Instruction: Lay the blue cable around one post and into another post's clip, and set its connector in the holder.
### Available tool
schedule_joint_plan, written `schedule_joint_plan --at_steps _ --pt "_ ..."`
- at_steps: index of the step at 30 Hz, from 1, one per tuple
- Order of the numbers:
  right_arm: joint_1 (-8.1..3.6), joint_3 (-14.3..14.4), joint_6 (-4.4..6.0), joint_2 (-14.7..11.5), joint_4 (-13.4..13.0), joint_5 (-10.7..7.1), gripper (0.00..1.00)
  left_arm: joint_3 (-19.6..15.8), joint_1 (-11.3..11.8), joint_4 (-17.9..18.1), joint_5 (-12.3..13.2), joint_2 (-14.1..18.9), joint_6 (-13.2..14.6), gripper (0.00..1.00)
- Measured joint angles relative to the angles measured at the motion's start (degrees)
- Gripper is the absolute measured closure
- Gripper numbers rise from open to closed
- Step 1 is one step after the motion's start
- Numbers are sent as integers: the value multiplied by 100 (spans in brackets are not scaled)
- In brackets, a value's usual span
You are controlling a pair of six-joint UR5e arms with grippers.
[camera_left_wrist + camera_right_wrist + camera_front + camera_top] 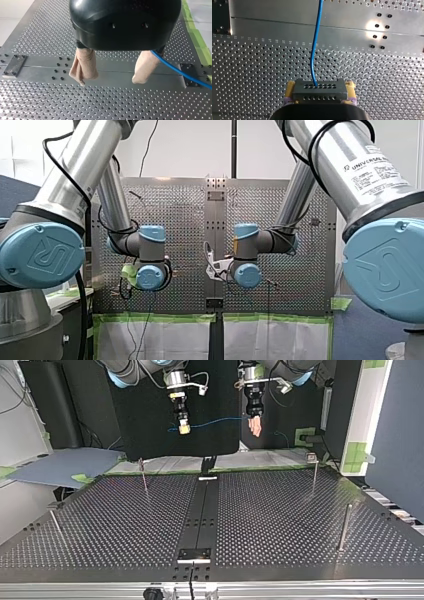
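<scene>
Bench [280, 525]: perforated metal with a dark rail down its middle; nothing of the cable lies on it yet.
Posts: four thin rods stand well apart. One far post [314, 474] at the top view's right carries a small fitting on top, probably the clip. Another far post [144, 476] stands at that view's left, and two near posts [343, 527] [55, 525] stand toward the side edges.
Likely holder [195, 554]: a small plate on the rail at the near edge of the top view; I cannot confirm its purpose.
Left pincer [108, 81]: beige pads spread wide with nothing between them. The cable runs past the outer side of one pad; contact cannot be told.
Right pincer [320, 87]: yellow pads closed on the connector's two ends.
Blue cable [314, 50]: strung in the air between the two pincers, high above the bench and clear of every post.
Connector [320, 94]: dark grey block with rows of holes, and the cable leaves its upper face.
Stage: judged early, since the routing, clipping and seating are not yet done.
Risk, loose cable: with the left pincer open, nothing guides the cable, so it could slide off and miss the post.
Risk, tension: a hard pull could twist the connector in the pads.
Risk, posts: a low pincer could knock a thin rod.
</scene>
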Motion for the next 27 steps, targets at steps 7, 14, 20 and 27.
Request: schedule_joint_plan --at_steps 7,14,20,27 --pt "0 2 2 0 2 0 100 0 0 1 1 0 0 0" --pt "0 2 2 1 2 0 100 0 0 1 0 0 0 0" --pt "0 2 2 1 2 0 100 -3 -3 -1 3 -3 -2 0" --pt "32 122 -29 33 183 24 100 -41 -95 -209 25 -49 -243 0"
